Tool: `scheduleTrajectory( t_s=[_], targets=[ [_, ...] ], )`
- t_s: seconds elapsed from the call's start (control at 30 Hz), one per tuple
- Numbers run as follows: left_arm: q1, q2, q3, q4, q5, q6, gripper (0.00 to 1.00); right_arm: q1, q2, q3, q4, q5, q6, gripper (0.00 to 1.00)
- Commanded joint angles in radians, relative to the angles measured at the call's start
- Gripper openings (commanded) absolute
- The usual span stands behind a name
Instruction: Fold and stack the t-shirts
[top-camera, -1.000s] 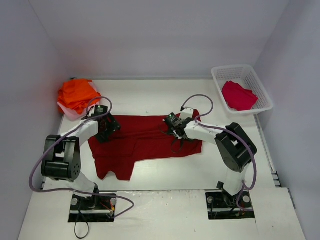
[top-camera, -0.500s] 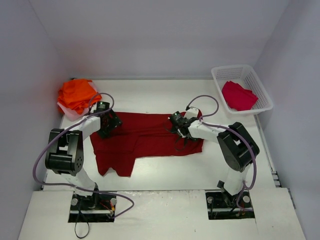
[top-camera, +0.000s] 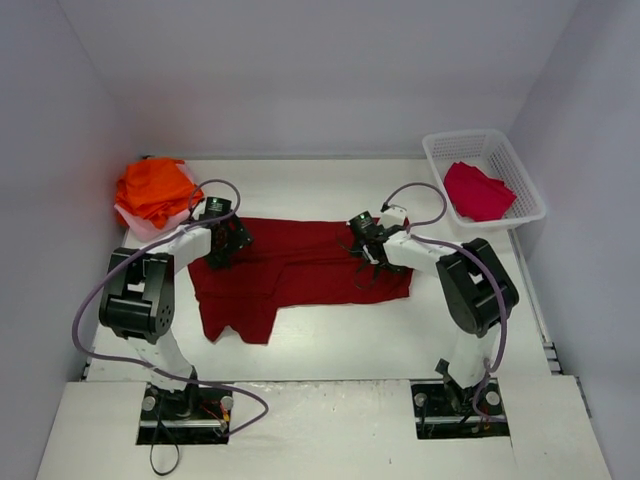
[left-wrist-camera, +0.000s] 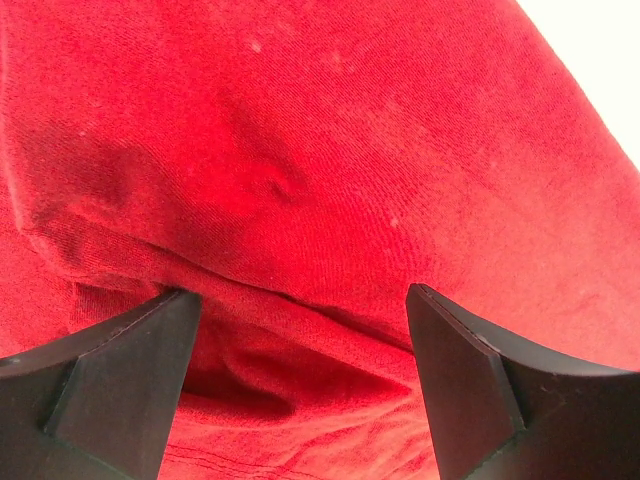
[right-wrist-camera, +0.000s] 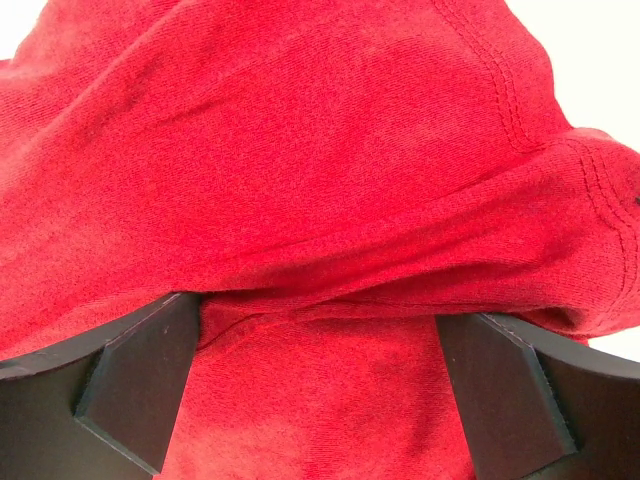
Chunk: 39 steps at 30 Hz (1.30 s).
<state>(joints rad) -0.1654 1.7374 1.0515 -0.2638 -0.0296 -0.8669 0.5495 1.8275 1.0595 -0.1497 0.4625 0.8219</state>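
The dark red t-shirt (top-camera: 300, 270) is spread flat in the middle of the table (top-camera: 330, 190), with its long axis running left to right. At its left end a flap of cloth reaches toward the near edge, so the outline is not yet a clean rectangle, and the folding is judged to be at an early stage.

The middle of the shirt's width is met by both arms. The left pincer (top-camera: 225, 248) is set on the far left part of the cloth and the right pincer (top-camera: 365, 248) on the far right part, the two well apart along the long axis. Each end is thus covered by its own nearer arm, and cloth lies toward the near and far sides of both.

In the left wrist view the fingers (left-wrist-camera: 120, 380) are seen standing wide apart, with a low ridge of red cloth lying between them. No pinch is shown. In the right wrist view the jaws are likewise spread wide, and a thicker fold with a stitched hem is bulged between and above them, unclamped. Nothing is held by either pincer.

For a fold toward the near side, both jaws would have to be shut on the far edge together, so that the cloth is lifted evenly.

Further out, the orange t-shirts (top-camera: 152, 188) are piled at the far left corner, with a pale pink cloth (top-camera: 135, 222) showing beneath them. A crimson t-shirt (top-camera: 478, 190) is lying in the white basket (top-camera: 462, 135) at the far right.
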Motion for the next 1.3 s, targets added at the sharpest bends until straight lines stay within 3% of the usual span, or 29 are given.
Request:
scheduleTrajectory(
  t_s=[0.0,0.6,1.1,1.27],
  targets=[
    [-0.022,0.056,0.002,0.0,0.013,-0.024,0.79,-0.023,0.019,0.051,-0.021,0.05,-0.055,0.95],
    [-0.028,0.077,0.065,-0.029,-0.035,-0.035,0.79,-0.079,0.15,0.237,-0.005,0.03,-0.173,0.95],
    [-0.026,-0.335,0.038,-0.19,-0.208,0.008,0.79,-0.102,-0.126,0.099,-0.054,0.021,-0.181,0.96],
    [-0.026,-0.42,-0.021,-0.239,-0.162,-0.017,0.79,-0.091,-0.239,0.016,-0.068,-0.013,-0.155,0.95]
  ],
)
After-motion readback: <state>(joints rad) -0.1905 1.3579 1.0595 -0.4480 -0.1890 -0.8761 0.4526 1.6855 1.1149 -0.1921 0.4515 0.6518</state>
